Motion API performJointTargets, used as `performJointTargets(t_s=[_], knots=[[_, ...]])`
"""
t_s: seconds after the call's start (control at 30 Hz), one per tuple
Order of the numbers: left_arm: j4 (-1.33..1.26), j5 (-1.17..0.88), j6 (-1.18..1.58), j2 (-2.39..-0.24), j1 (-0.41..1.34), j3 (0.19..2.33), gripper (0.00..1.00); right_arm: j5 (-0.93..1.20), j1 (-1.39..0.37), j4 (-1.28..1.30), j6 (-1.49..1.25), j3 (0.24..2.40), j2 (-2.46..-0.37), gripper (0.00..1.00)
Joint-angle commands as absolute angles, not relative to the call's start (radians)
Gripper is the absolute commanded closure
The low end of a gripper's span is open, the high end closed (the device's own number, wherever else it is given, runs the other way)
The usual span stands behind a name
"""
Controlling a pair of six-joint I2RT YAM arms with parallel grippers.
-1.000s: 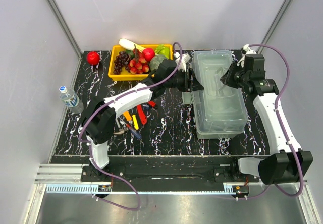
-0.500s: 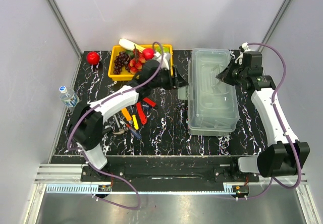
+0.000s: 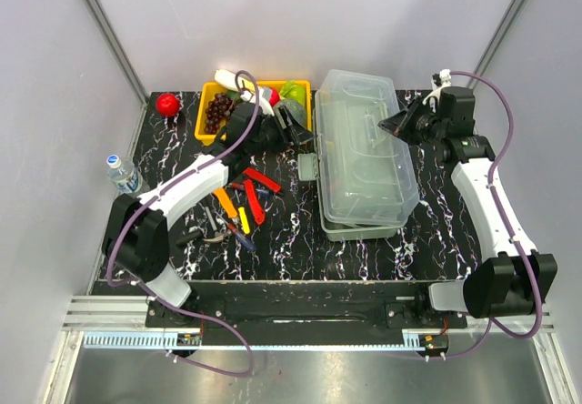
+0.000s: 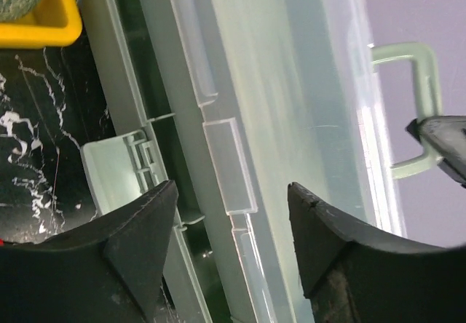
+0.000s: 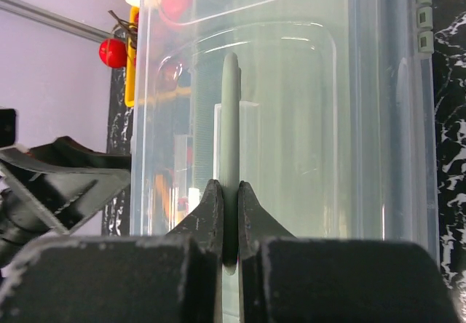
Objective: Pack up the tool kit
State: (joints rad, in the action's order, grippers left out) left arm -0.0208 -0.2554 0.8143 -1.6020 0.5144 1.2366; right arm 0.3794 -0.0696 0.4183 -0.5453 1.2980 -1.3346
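The right tool (image 5: 230,217) is pinched nearly shut on the thin grey-green handle (image 5: 230,119) of the toolbox (image 3: 364,154), one finger on each side of it, at the box's far right side in the overhead view. The handle juts from the clear lid (image 3: 359,122), which is lifted partly off the grey-green base. The box sits on the right half of the black marbled table (image 3: 291,236) and looks tipped toward the left arm, though how far cannot be told. Shapes of red and yellow show through the plastic in the right wrist view, but whether they are inside or beyond the box cannot be told. The left tool (image 4: 229,257) stands wide, holding nothing, just beside the box's left long edge, where a pale green latch flap (image 4: 113,170) hangs loose. Behind that arm, at the far left of the table, a yellow tray (image 3: 205,132) holds dark grapes (image 3: 218,108) and other red, white and green produce; a red ball (image 3: 166,104) lies outside it to the left. The red-, orange- and yellow-handled hand tools (image 3: 245,199) lie scattered on the table under the left arm, outside the box. A water bottle (image 3: 121,174) stands at the table's left edge.
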Motion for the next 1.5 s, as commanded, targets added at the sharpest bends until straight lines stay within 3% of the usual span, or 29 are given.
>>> performJointTargets(t_s=[0.0, 0.1, 0.3, 0.6, 0.97, 1.0, 1.07, 1.2, 1.23, 1.33, 1.47], knots=[[0.067, -0.19, 0.883, -1.634, 0.518, 1.238, 0.38, 0.46, -0.064, 0.146, -0.667, 1.312, -1.267, 1.0], [0.103, -0.16, 0.887, -1.644, 0.52, 1.236, 0.44, 0.456, -0.058, 0.1, -0.719, 1.279, -1.266, 1.0], [0.092, -0.178, 0.868, -1.667, 0.529, 1.239, 0.47, 0.465, -0.038, 0.031, -0.794, 1.232, -1.262, 1.0], [0.04, -0.313, 0.818, -1.759, 0.56, 1.276, 0.46, 0.483, -0.018, -0.037, -0.845, 1.212, -1.261, 1.0], [-0.161, -0.362, 0.785, -1.667, 0.565, 1.221, 0.42, 0.402, -0.018, 0.095, -0.805, 1.224, -1.253, 0.99], [-0.167, -0.361, 0.781, -1.661, 0.569, 1.221, 0.42, 0.396, -0.017, 0.103, -0.799, 1.224, -1.253, 0.95], [-0.179, -0.37, 0.773, -1.658, 0.574, 1.218, 0.41, 0.382, -0.017, 0.117, -0.793, 1.226, -1.25, 0.78], [-0.199, -0.383, 0.765, -1.654, 0.584, 1.223, 0.41, 0.307, -0.017, 0.176, -0.755, 1.239, -1.238, 0.3], [-0.199, -0.382, 0.762, -1.652, 0.591, 1.224, 0.41, 0.275, -0.017, 0.201, -0.738, 1.246, -1.232, 0.22], [-0.196, -0.385, 0.739, -1.654, 0.601, 1.239, 0.4, 0.194, -0.017, 0.245, -0.68, 1.252, -1.198, 0.08], [-0.189, -0.413, 0.716, -1.67, 0.611, 1.264, 0.39, 0.15, -0.017, 0.333, -0.592, 1.313, -1.2, 0.05]])
